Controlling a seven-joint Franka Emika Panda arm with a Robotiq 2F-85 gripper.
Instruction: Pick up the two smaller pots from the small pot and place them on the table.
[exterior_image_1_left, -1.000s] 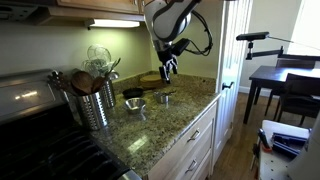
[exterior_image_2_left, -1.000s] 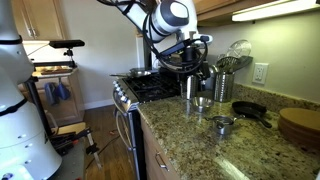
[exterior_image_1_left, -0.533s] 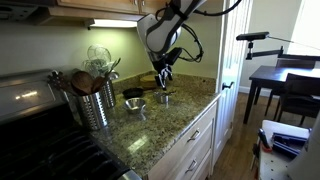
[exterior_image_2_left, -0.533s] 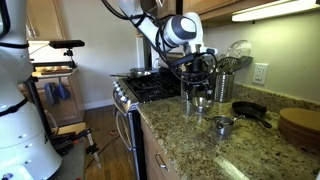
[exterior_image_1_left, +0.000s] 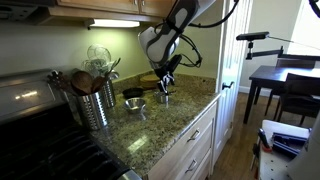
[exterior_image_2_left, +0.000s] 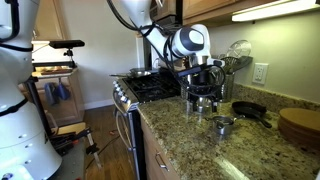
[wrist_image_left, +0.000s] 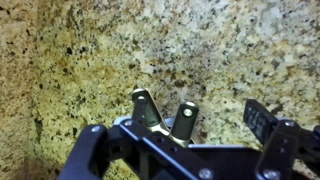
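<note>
Nested shiny steel pots (exterior_image_2_left: 203, 103) stand on the granite table (exterior_image_2_left: 190, 140), and they also show in an exterior view (exterior_image_1_left: 165, 98). My gripper (exterior_image_2_left: 205, 90) hangs right over them, open and empty. In the wrist view two steel handles (wrist_image_left: 148, 108) (wrist_image_left: 185, 118) stick out side by side between my spread fingers (wrist_image_left: 175, 130), and the pot bodies are hidden under the gripper body. One wider steel pot (exterior_image_2_left: 222, 124) stands alone on the table beside them, also seen in an exterior view (exterior_image_1_left: 135, 104).
A dark round pan (exterior_image_2_left: 250, 110) lies behind the lone pot. A steel utensil holder (exterior_image_1_left: 97, 105) stands by the stove (exterior_image_2_left: 150, 88). A wooden board (exterior_image_2_left: 300, 125) lies on the counter's far end. The counter edge (exterior_image_1_left: 190, 120) runs close by.
The arm has swung in and lowered. My gripper has come down from above the counter to just over the nested pots. The pots have not moved.
</note>
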